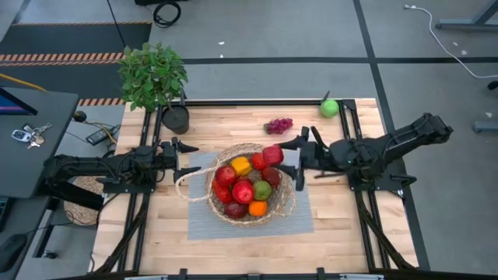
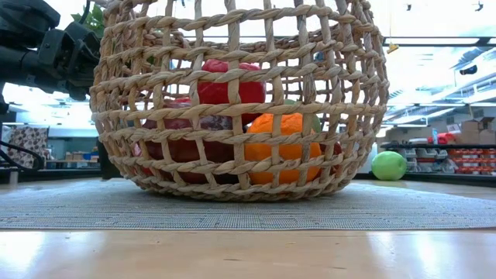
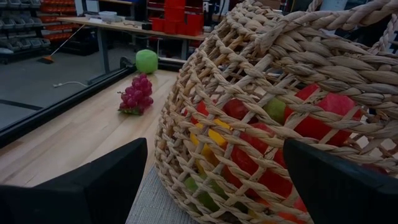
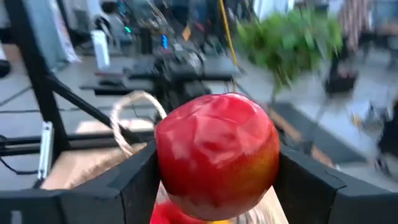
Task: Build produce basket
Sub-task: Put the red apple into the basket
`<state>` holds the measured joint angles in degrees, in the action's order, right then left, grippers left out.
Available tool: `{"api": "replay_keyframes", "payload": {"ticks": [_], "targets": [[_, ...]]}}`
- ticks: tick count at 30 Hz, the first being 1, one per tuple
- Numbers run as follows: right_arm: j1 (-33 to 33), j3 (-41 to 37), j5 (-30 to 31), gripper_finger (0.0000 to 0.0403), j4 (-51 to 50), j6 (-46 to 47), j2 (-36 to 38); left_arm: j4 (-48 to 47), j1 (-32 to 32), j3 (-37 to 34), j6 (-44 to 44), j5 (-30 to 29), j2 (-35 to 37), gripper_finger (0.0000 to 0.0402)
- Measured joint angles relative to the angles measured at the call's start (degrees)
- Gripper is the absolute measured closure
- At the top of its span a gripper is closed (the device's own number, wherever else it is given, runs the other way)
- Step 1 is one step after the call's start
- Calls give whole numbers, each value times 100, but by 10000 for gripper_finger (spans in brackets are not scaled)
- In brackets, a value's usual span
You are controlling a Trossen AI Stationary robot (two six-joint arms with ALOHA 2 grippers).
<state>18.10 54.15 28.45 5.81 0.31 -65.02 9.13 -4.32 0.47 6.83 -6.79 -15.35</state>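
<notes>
Red apple held over basket rim, drop pending.

Right gripper (image 1: pixel 282 155) clamped the red apple (image 4: pixel 216 155) at the upper right rim of the wicker basket (image 1: pixel 282 208), frame centre. Left gripper (image 1: pixel 180 159) stood released, left of the basket. Judged best: carry the apple inward over the piled fruit, lower, then let go, so it cannot roll out.

No legible text or labels.

Two matte black jointed arms, each ending in a claw of two flat, angular black fingers (image 3: pixel 93 186).
</notes>
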Motion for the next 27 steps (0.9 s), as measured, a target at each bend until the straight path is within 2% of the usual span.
{"api": "replay_keyframes", "payload": {"ticks": [6, 10, 17, 22, 27], "targets": [[271, 2, -9, 129, 802, -814, -201, 0, 0, 0, 0, -1, -1, 19], [357, 4, -270, 129, 882, -867, -515, 0, -1, 0, 0, -1, 0, 19], [622, 4, -272, 129, 1069, -1069, -1348, 0, -2, 0, 0, -2, 0, 19], [816, 4, -25, 129, 1626, -1620, -1542, 0, -2, 0, 2, -2, 0, 19], [853, 4, 209, 129, 1689, -1948, -1527, 0, -1, 0, 2, -2, 0, 19]]}}
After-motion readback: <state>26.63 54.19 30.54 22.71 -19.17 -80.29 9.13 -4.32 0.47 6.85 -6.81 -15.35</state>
